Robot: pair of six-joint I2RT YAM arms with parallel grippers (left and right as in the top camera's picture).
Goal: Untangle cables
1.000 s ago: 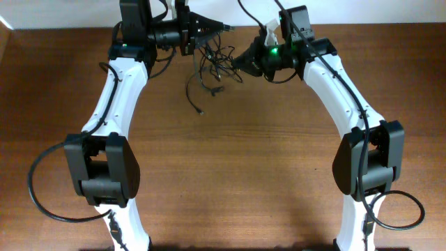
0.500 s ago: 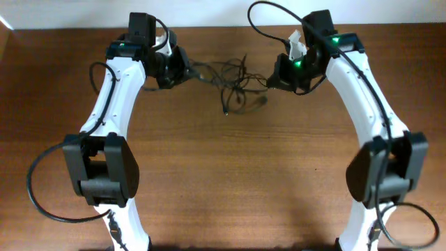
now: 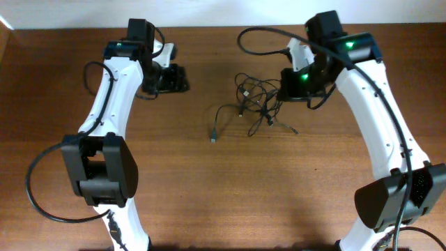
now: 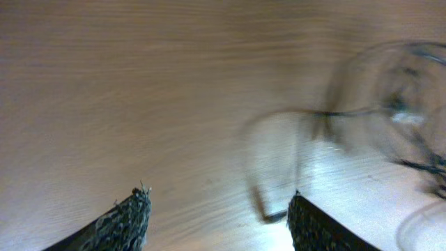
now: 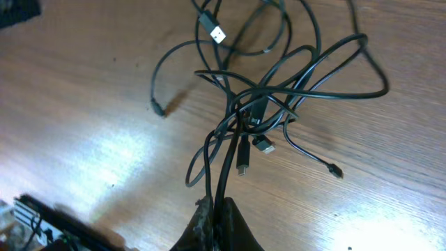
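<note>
- Overhead: the cables [image 3: 254, 101], thin black cords in a loose knot, hang over the wooden table [image 3: 230, 195]. They reach the right gripper [image 3: 287, 85] and are well apart from the left gripper [image 3: 180, 78].
- Left wrist: the left gripper [image 4: 217, 206] is spread and empty; the cables [image 4: 390, 104] are blurred, off to the right.
- Right wrist: the right gripper [image 5: 217, 213] pinches two strands. The cables [image 5: 272, 90], with silvery plugs showing, loop out beyond its tips.
</note>
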